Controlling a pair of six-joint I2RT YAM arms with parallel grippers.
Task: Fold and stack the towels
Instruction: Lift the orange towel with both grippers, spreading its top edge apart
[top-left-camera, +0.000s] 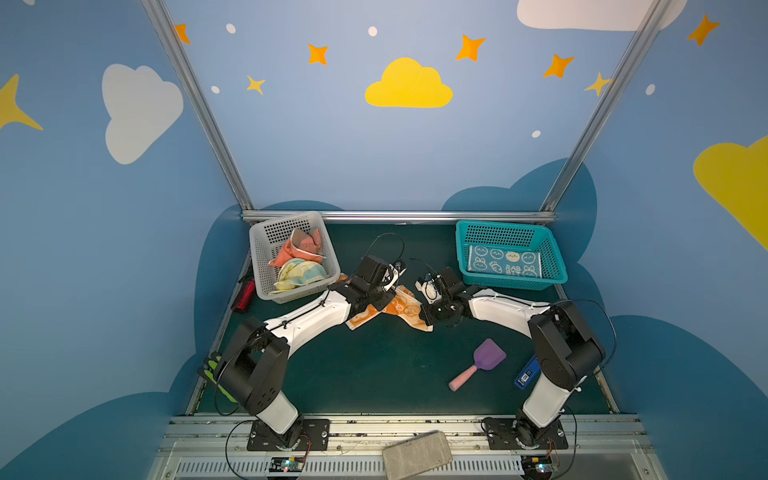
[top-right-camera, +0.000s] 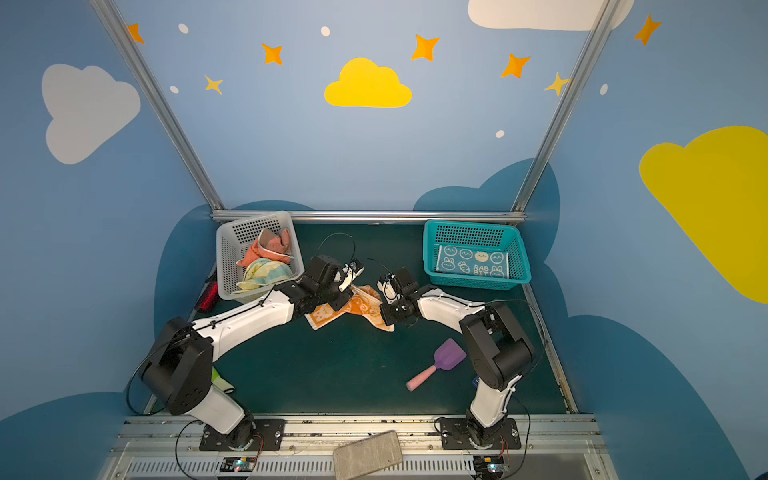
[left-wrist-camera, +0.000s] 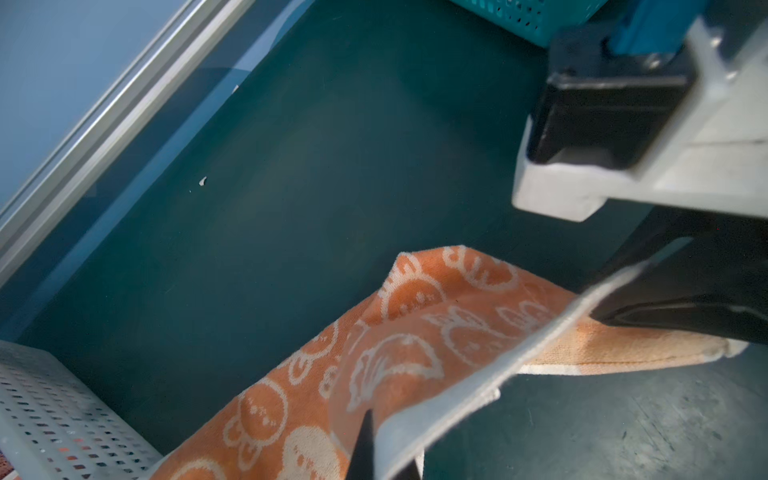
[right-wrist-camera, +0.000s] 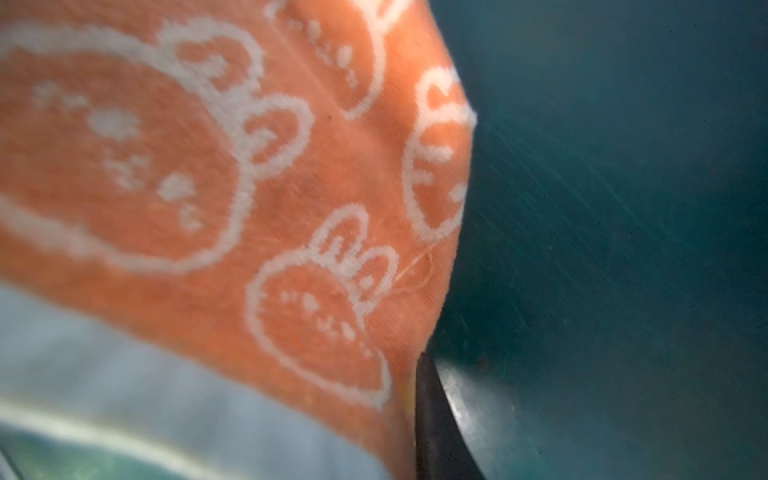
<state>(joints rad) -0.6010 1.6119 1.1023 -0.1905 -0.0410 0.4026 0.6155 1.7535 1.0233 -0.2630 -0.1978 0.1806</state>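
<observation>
**Orange rabbit towel caught between both arms at mid-table**

The orange towel with its white rabbits is lying crumpled at the middle of the dark green table. In both top views it is stretching from 8 o'clock to 4 o'clock beneath the two wrists. The left gripper is coming in on its 10 o'clock side, jaws clenched on the cloth. The left wrist view is showing the towel's hemmed end running up from between two dark fingertips. The right gripper is sitting over the 4 o'clock corner. The right wrist view is filling up with orange terry, with one dark fingertip right at the cloth's edge, and I cannot tell whether those jaws are parted or closed.

Moving outward, at 10 o'clock the grey basket is holding the salmon towel and the striped towel, both bunched up. At 2 o'clock the teal basket is carrying the blue rabbit towel, lying flat and folded. At 5 o'clock a purple scoop with a pink handle is resting on the table, well apart from the towel. At 8 o'clock a lime-green glove is peeking out behind the left arm's shoulder
</observation>
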